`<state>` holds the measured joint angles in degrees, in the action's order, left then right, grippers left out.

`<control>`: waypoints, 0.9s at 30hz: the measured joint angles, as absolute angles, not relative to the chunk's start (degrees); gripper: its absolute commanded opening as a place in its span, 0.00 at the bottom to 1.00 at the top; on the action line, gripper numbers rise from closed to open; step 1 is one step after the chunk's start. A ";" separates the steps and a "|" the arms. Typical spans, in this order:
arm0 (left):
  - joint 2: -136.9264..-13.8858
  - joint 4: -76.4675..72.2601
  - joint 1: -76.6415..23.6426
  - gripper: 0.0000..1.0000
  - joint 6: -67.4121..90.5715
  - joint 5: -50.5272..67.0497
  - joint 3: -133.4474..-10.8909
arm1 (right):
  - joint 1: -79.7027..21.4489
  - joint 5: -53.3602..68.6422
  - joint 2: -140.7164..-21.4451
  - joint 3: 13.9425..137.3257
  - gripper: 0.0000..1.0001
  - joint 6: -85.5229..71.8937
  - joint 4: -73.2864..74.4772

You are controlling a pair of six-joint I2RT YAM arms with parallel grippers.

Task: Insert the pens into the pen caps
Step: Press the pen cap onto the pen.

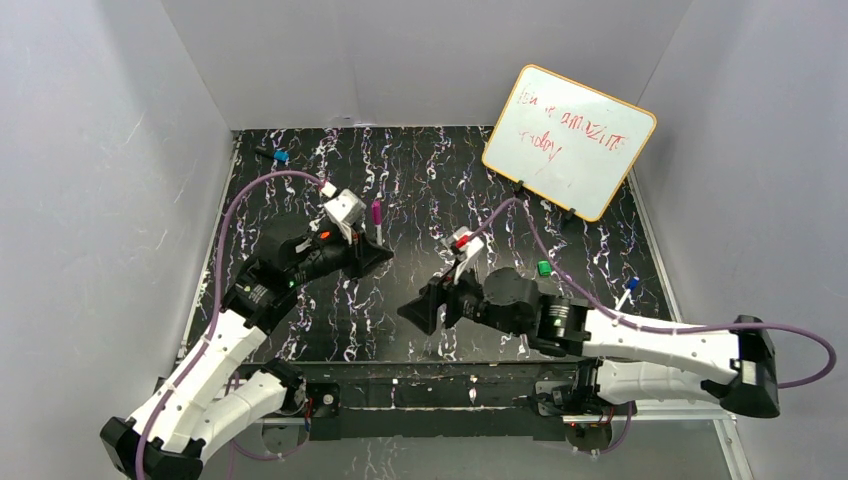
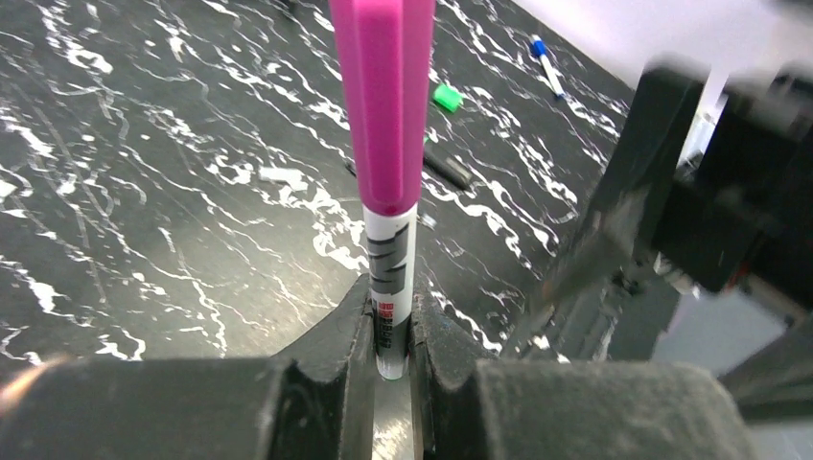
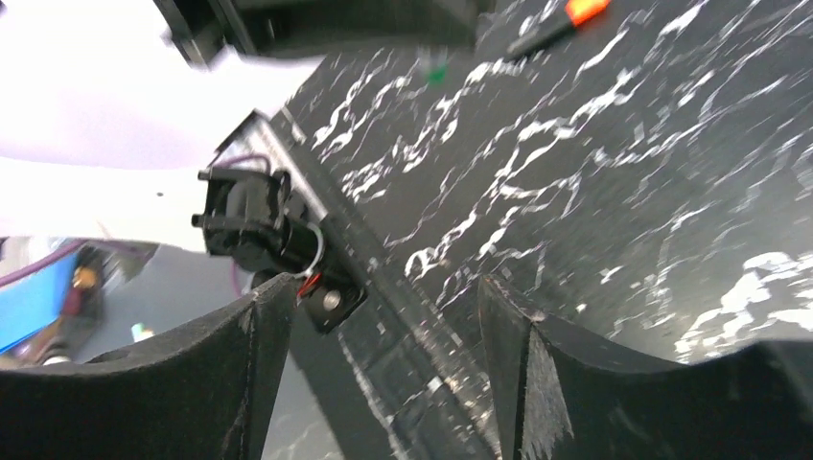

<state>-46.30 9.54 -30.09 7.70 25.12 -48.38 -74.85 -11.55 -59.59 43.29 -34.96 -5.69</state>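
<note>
My left gripper is shut on the lower end of a slim white pen, which carries a long pink cap and is held upright above the mat. My right gripper is open and empty, high over the near middle of the mat. A green cap lies right of centre. A white pen with a blue cap lies at the right. A black marker lies near the green cap. An orange-tipped marker shows in the right wrist view.
A whiteboard with red writing leans at the back right. A blue cap and a dark pen beside it lie at the back left corner. The right arm stands close to the held pen. The mat's metal front edge lies below both grippers.
</note>
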 measured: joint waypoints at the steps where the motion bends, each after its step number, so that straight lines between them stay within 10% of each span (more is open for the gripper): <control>1: -46.44 10.35 -30.09 0.00 7.35 26.41 -48.38 | -74.85 -13.21 -58.43 44.03 0.78 -33.23 -4.97; 27: -45.19 17.21 -29.87 0.00 5.96 44.58 -44.60 | -61.93 1.32 -66.06 55.35 0.71 -20.93 -13.61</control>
